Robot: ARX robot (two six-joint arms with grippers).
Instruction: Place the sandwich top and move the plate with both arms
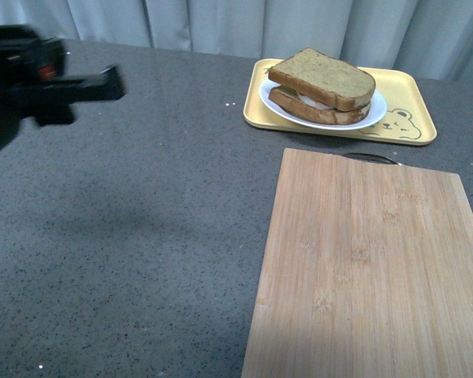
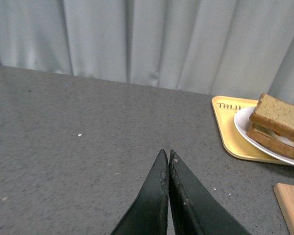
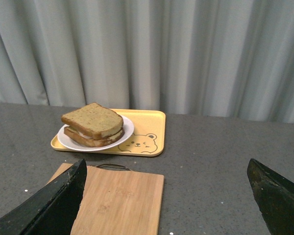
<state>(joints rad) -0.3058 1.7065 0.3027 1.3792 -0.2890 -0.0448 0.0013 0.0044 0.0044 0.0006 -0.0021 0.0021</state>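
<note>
Partly hiding the egg slice, sandwich top (image 1: 323, 76) on plate (image 1: 370, 116) | left gripper (image 2: 167, 157) together, blurred | right gripper (image 3: 166, 196) apart, tips in view

Bkgd: pale grey-white curtain (image 3: 186, 54) w/ vertical folds runs along the far edge of the table, full width. Table (image 1: 142, 236) = dark grey speckled top, matte, a few tiny white flecks. Light is soft & even, w/ a faint diffuse shadow on the table's left side in front view. No wall or floor visible.
</note>
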